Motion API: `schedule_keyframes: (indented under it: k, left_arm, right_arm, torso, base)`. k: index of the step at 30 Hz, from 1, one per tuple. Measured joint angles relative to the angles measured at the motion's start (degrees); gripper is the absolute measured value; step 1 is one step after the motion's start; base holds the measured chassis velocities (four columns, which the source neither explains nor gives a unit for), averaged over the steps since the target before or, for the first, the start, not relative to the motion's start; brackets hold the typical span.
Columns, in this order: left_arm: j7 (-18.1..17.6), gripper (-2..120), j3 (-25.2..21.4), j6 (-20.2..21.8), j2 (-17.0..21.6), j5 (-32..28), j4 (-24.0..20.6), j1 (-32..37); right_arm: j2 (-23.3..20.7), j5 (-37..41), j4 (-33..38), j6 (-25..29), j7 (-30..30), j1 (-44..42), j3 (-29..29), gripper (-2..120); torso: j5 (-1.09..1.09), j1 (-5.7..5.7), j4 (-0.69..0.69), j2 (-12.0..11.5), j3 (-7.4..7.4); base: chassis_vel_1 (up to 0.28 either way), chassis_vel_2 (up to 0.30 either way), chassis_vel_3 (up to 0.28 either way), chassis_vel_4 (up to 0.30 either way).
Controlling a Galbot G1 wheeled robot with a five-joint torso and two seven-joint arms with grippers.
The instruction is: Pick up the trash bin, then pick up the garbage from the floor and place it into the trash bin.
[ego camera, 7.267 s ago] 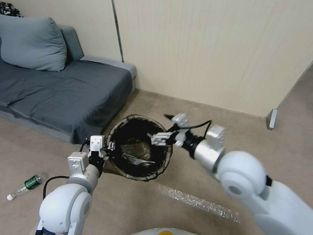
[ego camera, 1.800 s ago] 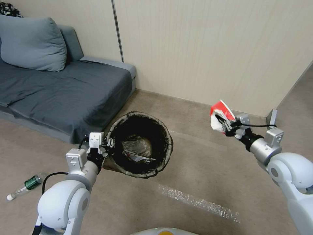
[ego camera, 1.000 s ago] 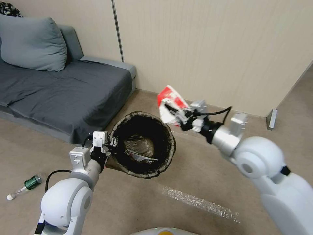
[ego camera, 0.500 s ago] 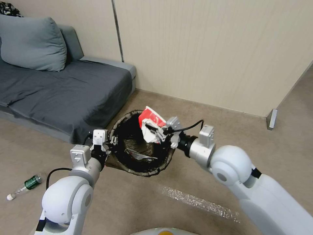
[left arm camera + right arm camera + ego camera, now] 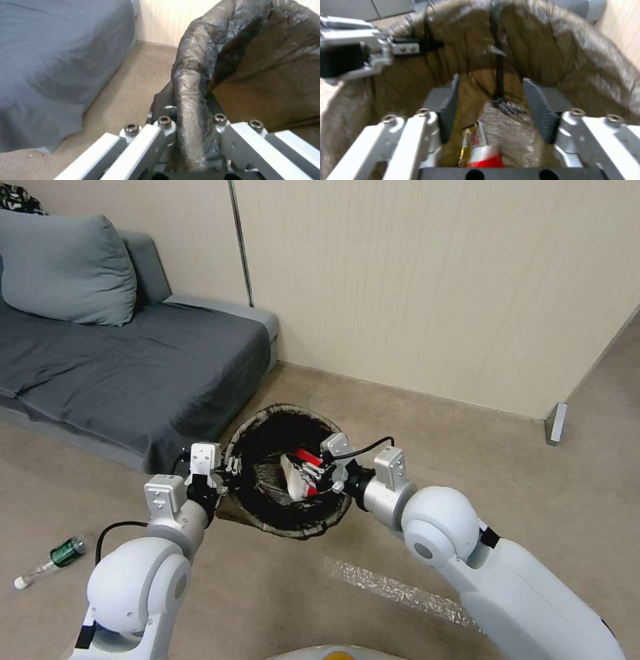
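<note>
The left gripper [image 5: 230, 468] fingers pinch the bin [image 5: 267, 517] rim, holding it off the floor as a target. The right gripper [image 5: 308, 478] fingers, spread inside, let the red-and-white wrapper [image 5: 301, 469] fall between them.

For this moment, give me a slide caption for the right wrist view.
Open right gripper inside the lined trash bin, red-and-white wrapper dropping below.

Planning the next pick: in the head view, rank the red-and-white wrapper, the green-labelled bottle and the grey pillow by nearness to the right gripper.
1. Red-and-white wrapper: at the open right gripper, inside the trash bin.
2. Green-labelled bottle: on the floor, far left.
3. Grey pillow: on the sofa's back corner, farthest.
</note>
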Motion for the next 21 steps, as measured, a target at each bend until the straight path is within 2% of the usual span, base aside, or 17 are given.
schedule_keyframes:
  k: [1, 5, 7, 9, 10, 12, 13, 15, 16, 17, 19, 21]
  left_arm:
    - [0.0, 3, 0.0, 0.0, 0.0, 0.0, 0.0, 0.0]
    - [0.0, 3, 0.1, 0.0, 0.0, 0.1, 0.0, 0.0]
    - [0.0, 3, 0.1, 0.0, 0.0, 0.1, 0.0, 0.1]
    - [0.0, 3, 0.1, 0.0, -0.1, 0.2, 0.0, 0.1]
    - [0.0, 3, 0.1, 0.0, -0.1, 0.2, 0.0, 0.1]
    - [0.1, 3, 0.1, 0.0, -0.1, 0.2, 0.0, 0.1]
    - [0.1, 3, 0.1, 0.0, -0.1, 0.2, 0.0, 0.1]
    - [0.1, 3, 0.1, 0.0, -0.1, 0.3, 0.0, 0.1]
    - [0.1, 3, 0.1, 0.0, -0.1, 0.3, 0.0, 0.1]
    - [0.1, 3, 0.0, 0.0, -0.1, 0.3, 0.0, 0.2]
    - [0.1, 3, -0.1, 0.0, -0.1, 0.3, 0.0, 0.2]
    - [0.2, 3, -0.4, 0.0, -0.2, 0.2, 0.0, 0.4]
  right_arm:
    - [0.0, 0.0, 0.0, 0.0, 0.0, 0.0, 0.0, 54]
    - [-0.4, 0.9, 1.5, -0.1, 0.0, 0.6, 0.3, 75]
    - [-0.4, 1.1, 1.9, -0.1, 0.0, 0.7, 0.6, 78]
    - [-0.8, 1.6, 3.2, 0.1, 0.0, 0.7, 2.2, 89]
    - [-0.8, 1.6, 3.2, 0.1, 0.0, 0.7, 2.2, 89]
    - [-1.7, 2.6, 5.5, 0.3, -0.1, -0.1, 5.0, 97]
    - [-1.7, 2.6, 5.5, 0.3, -0.1, -0.1, 5.0, 97]
    - [-3.8, 3.3, 8.5, 1.3, -0.5, -2.0, 9.7, 100]
    - [-3.8, 3.3, 8.5, 1.3, -0.5, -2.0, 9.7, 100]
    - [-5.2, 3.0, 10.2, 3.1, -0.5, -4.0, 12.6, 100]
    - [-5.6, 2.6, 10.8, 3.9, -0.4, -4.7, 13.5, 100]
    - [-7.6, -1.2, 14.3, 7.5, 1.3, -11.4, 19.9, 100]
  torso:
    - [0.00, 0.00, 0.00, 0.0, 0.00]
    - [0.00, 0.00, 0.00, 0.0, 0.00]
    - [0.00, 0.00, 0.00, 0.0, 0.00]
    - [0.00, 0.00, 0.01, 0.0, 0.00]
    - [0.00, 0.00, 0.01, 0.0, 0.00]
    - [0.01, 0.00, 0.01, 0.0, 0.00]
    - [0.01, 0.00, 0.01, 0.0, 0.00]
    - [0.00, 0.00, 0.00, 0.0, 0.00]
    - [0.00, 0.00, 0.00, 0.0, 0.00]
    - [0.01, 0.00, -0.01, 0.0, 0.00]
    - [0.01, 0.00, -0.01, 0.0, 0.00]
    - [0.01, 0.00, 0.01, 0.0, 0.00]
  base:
    - [0.000, 0.000, 0.000, 0.000]
    - [0.000, 0.000, 0.000, 0.000]
    - [0.000, 0.000, 0.000, 0.000]
    - [0.000, 0.000, 0.000, 0.000]
    - [0.000, 0.000, 0.000, 0.000]
    - [0.000, 0.000, 0.000, 0.000]
    - [0.000, 0.000, 0.000, 0.000]
    - [0.000, 0.000, 0.000, 0.000]
    - [0.000, 0.000, 0.000, 0.000]
    - [0.000, 0.000, 0.000, 0.000]
    - [0.000, 0.000, 0.000, 0.000]
    - [0.000, 0.000, 0.000, 0.000]
